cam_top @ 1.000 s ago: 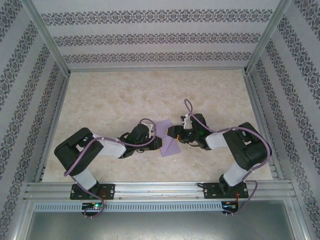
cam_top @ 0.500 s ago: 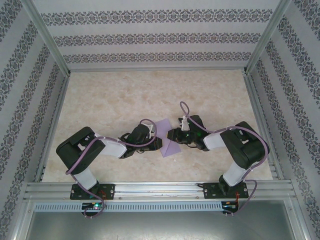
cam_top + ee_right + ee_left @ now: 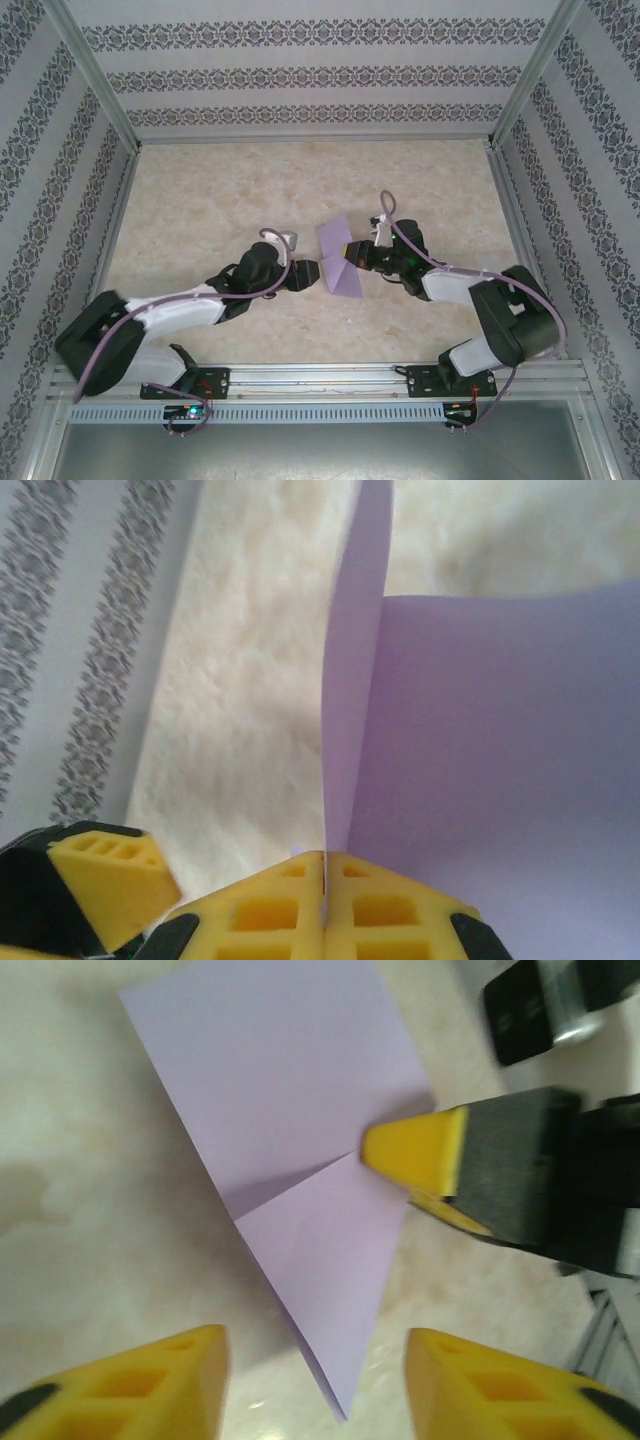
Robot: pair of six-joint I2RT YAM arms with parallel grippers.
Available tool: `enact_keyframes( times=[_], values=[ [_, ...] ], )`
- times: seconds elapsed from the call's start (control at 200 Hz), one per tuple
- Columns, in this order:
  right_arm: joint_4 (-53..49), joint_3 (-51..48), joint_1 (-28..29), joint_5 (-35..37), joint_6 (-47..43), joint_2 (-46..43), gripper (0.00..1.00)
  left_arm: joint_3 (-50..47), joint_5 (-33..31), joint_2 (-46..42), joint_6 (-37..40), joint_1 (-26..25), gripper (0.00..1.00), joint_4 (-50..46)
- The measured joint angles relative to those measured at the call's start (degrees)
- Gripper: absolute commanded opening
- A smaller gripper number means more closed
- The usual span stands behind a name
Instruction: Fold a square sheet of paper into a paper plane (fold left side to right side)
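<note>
The lavender sheet of paper [image 3: 338, 262] hangs above mid-table between the two grippers, folded, with a crease across it [image 3: 285, 1125]. One flap stands upright [image 3: 355, 650] over the flat part [image 3: 500, 770]. My right gripper [image 3: 352, 251] is shut on the sheet's right edge, yellow pads pressed together on the paper [image 3: 325, 860]. Its yellow tip [image 3: 415, 1150] shows in the left wrist view. My left gripper [image 3: 311, 272] is open at the sheet's near-left side. Its fingers [image 3: 150, 1380] straddle the sheet's pointed near corner [image 3: 340, 1400] without touching it.
The marbled beige tabletop [image 3: 220, 200] is fenced by metal rails and patterned walls [image 3: 320, 75] on three sides. The arm bases sit on the near rail [image 3: 320, 378]. One left finger [image 3: 105, 880] lies close beside the right gripper.
The right gripper has moved away from the bases with the sheet's edge, lifting the whole sheet. The left arm has risen, and its gripper now faces the near corner.
</note>
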Motion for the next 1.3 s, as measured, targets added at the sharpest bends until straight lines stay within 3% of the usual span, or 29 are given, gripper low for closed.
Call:
enact_keyframes(
  times=[0.15,0.38,0.635,0.884,1.299],
  values=[
    [1.11,0.02,-3.23,-2.12,1.68,-6.64,0.00,-3.43,-2.51,-12.31,-0.07,0.15,0.87,2.89],
    [5.53,0.00,-3.21,-3.19,8.59,-14.14,0.00,-6.88,1.95,-15.26,-4.42,0.37,0.87,11.28],
    [11.34,0.00,-0.22,-2.97,16.04,-16.72,0.00,-5.18,9.40,-3.58,-12.46,0.28,0.84,26.27],
    [12.41,-0.55,1.64,-1.79,18.18,-18.97,0.00,-4.15,10.95,3.82,-17.00,0.20,0.76,35.50],
    [12.61,-2.93,2.01,-0.37,18.73,-19.26,0.02,-3.41,10.84,4.07,-19.56,-0.07,0.39,39.28]
  ],
)
